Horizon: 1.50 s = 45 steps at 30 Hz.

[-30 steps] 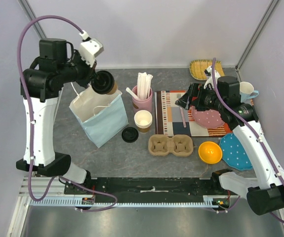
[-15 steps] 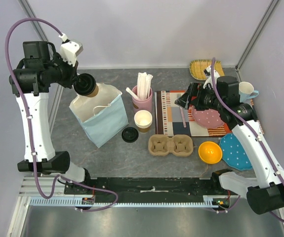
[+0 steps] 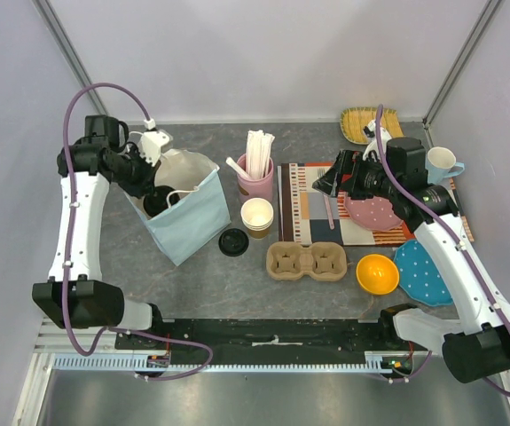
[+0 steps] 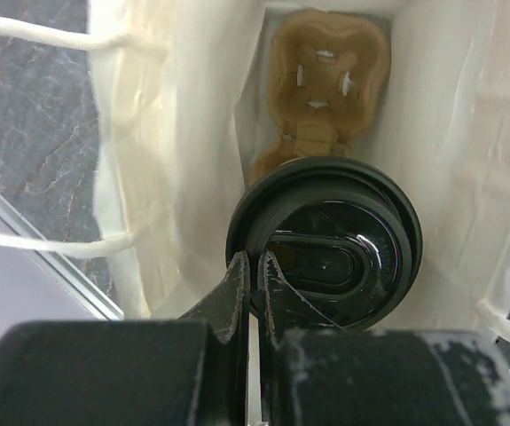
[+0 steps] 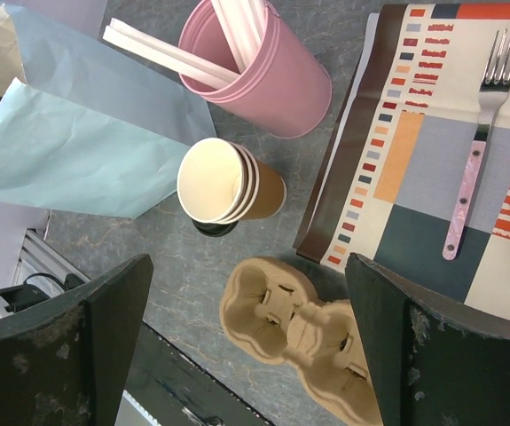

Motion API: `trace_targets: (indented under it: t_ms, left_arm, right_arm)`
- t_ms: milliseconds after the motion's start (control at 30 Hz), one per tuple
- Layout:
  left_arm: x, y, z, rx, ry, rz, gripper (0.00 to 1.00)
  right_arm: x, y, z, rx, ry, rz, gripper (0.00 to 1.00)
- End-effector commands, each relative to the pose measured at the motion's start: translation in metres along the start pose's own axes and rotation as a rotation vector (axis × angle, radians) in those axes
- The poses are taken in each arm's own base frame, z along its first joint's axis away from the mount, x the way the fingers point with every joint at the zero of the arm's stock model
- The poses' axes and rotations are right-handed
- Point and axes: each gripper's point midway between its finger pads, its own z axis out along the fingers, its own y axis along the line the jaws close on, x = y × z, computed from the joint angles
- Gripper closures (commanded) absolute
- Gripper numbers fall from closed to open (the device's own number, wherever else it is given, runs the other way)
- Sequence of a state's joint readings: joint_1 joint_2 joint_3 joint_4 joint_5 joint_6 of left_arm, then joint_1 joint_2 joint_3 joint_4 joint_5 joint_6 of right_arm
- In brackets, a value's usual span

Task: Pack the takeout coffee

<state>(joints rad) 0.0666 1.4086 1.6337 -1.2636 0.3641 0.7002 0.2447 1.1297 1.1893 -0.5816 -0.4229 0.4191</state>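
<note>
Left fingers [image 4: 233, 297] pinch the takeout coffee [image 4: 325, 259] by its lid rim, hanging upright inside the paper bag [image 3: 192, 222] (far-left corner of the bench [image 3: 237, 280]), above the cup carrier [image 4: 325, 71].

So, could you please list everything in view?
paper bag: one, light blue, left
takeout coffee: one, black-lidded, in bag
bagged carrier: one, tan, bag's bottom
table carrier: one, tan, front centre
loose lid: one, black, beside bag
open cups: nested stack, brown, centre
pink cup: one, holding white sticks, centre
placemat: one, striped, right
fork: one, pink-handled, on placemat
pink plate: one, dotted, right
blue plate: one, dotted, right
bowl: one, orange, front right
tray: one, yellow, back right
mug: one, pale blue, right
left gripper: shut on coffee's lid
right gripper: open, empty, by placemat
</note>
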Motion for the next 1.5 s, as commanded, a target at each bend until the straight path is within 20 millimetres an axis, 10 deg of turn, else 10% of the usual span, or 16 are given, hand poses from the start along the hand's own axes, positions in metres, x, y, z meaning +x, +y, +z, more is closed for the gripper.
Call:
trace_targets:
  t_ms: [0, 567, 1467]
  left_arm:
    - [-0.009, 0.006, 0.003, -0.021, -0.075, 0.169, 0.98]
    - [0.023, -0.041, 0.032, 0.287, -0.057, 0.517, 0.98]
    - [0.029, -0.021, 0.057, 0.272, -0.021, 0.722, 0.98]
  right_arm:
    - [-0.009, 0.008, 0.001, -0.036, -0.032, -0.018, 0.02]
    - [-0.015, 0.012, 0.004, -0.052, -0.03, -0.018, 0.02]
    - [-0.018, 0.016, 0.001, -0.053, -0.042, -0.013, 0.02]
